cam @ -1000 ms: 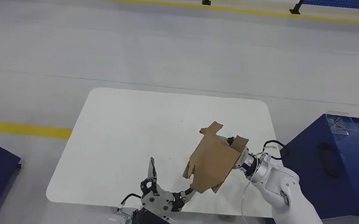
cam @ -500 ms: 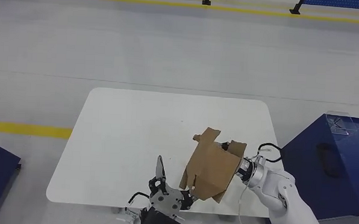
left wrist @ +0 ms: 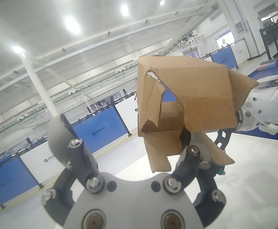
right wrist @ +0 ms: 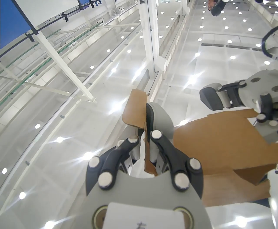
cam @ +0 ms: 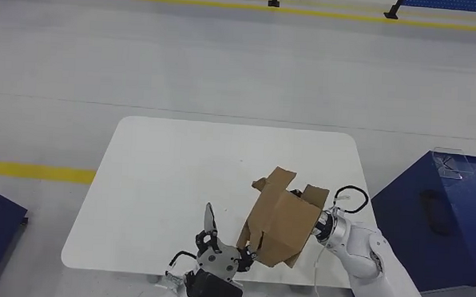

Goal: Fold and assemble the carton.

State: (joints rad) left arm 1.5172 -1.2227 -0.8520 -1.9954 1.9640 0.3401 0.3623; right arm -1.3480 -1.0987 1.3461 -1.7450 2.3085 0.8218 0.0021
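You've got a white table [cam: 181, 170] w/ rounded corners on a pale grey floor [cam: 225, 68], a yellow line [cam: 37, 172] off one side & a dark-blue cabinet [cam: 435, 213] near the robot's-right edge. The carton [cam: 281, 222], brown corrugated board, part-folded w/ loose flaps & a ragged edge, is tilted above the near-right corner area, well apart from the far & left edges. The right gripper [right wrist: 146, 117] is clamped on a carton flap; the left gripper [left wrist: 127, 132] is spread wide, grasping nothing, one finger just beside a lower flap.
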